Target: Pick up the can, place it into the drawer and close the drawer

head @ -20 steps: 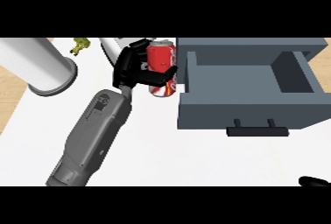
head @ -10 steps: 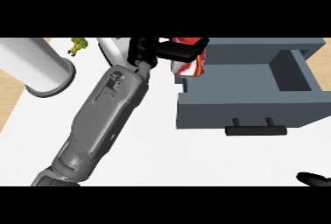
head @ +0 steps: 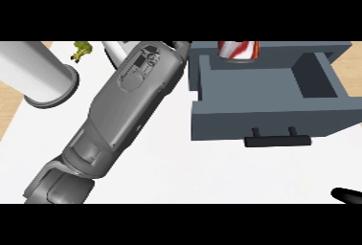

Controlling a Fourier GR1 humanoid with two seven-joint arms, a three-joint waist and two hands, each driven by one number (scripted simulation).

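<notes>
Surveying from largest to smallest. Noted white counter [head: 176, 172] under everything. Noted left forearm [head: 120, 110] stretched diagonally from near left to far centre, reaching toward the far left corner of the drawer [head: 268, 115]; judged so extended in order to carry the can over the compartment. Found drawer pulled fully open at right, front panel nearest, cavity facing up to receive the can. Recorded white cylinder [head: 35, 72] standing at far left, well apart from the drawer and not involved.

Located can [head: 238, 50], red and white, at the far edge of the view over the far left part of the drawer cavity, upper part cut off; cannot tell whether resting inside or held above. Saw only a dark sliver of left hand [head: 173, 45] at the far edge; cannot tell how far open, nor whether grasping the can.

Noted black handle [head: 277, 140] on drawer front, untouched, so closing not yet begun. Noted small green item [head: 83, 50] at far left. Saw only a black tip of right hand [head: 348, 195] at near right; state cannot be told.
</notes>
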